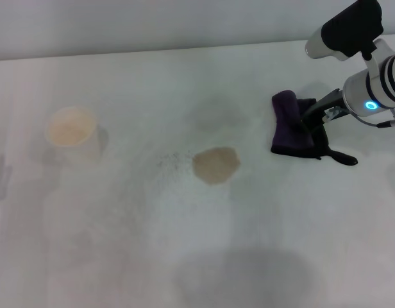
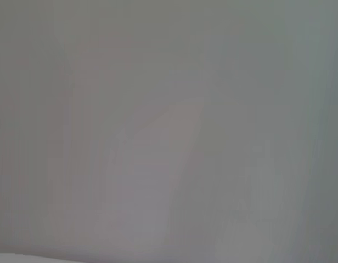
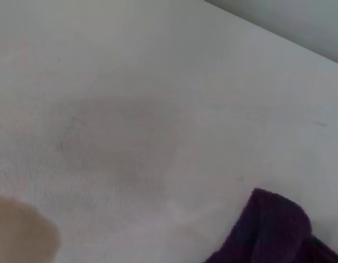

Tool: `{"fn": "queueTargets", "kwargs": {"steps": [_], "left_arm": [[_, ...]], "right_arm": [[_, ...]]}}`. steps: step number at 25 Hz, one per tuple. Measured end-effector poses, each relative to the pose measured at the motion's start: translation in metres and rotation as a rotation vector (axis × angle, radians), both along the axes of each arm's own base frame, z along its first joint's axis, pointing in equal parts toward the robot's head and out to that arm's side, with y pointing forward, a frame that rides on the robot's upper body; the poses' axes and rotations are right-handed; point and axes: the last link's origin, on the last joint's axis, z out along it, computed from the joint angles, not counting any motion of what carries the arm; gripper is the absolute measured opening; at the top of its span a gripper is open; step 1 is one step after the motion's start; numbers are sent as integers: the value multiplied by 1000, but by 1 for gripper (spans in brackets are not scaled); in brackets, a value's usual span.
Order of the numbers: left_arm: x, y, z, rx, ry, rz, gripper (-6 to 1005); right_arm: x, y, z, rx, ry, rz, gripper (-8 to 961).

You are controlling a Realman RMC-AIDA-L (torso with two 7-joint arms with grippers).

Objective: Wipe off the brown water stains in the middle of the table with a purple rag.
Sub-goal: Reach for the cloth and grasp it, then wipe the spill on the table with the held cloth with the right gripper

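Observation:
The brown water stain (image 1: pixel 215 164) is a roundish tan patch in the middle of the white table (image 1: pixel 152 256). The purple rag (image 1: pixel 288 128) lies to its right, with its left part bunched up and its black loop tail (image 1: pixel 342 158) on the table. My right gripper (image 1: pixel 308 120) reaches down from the upper right and is closing on the rag's middle. In the right wrist view the rag (image 3: pixel 273 230) and the stain's edge (image 3: pixel 18 233) show well apart. My left gripper is out of view; its wrist view shows only a blank grey surface.
A white paper cup (image 1: pixel 72 131) with a tan inside stands at the left. Faint dark speckles (image 1: pixel 175 160) lie just left of the stain. The table's far edge (image 1: pixel 152 51) runs along the top. A grey shadow (image 1: pixel 249 276) falls at the front.

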Motion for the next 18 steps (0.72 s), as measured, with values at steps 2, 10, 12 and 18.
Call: {"fn": "queueTargets", "kwargs": {"steps": [2,10,12,18], "left_arm": [[0,0,0,0,0,0,887],[0,0,0,1,0,1,887],[0,0,0,1,-1,1,887],[0,0,0,1,-17,0,888]], "right_arm": [[-1,0,0,-2,-1,4,376],[-30,2,5,-31,34,65,94],[-44,-1,-1,-75,53,96,92],[-89,-32,-49,-315,65,247,88]]}}
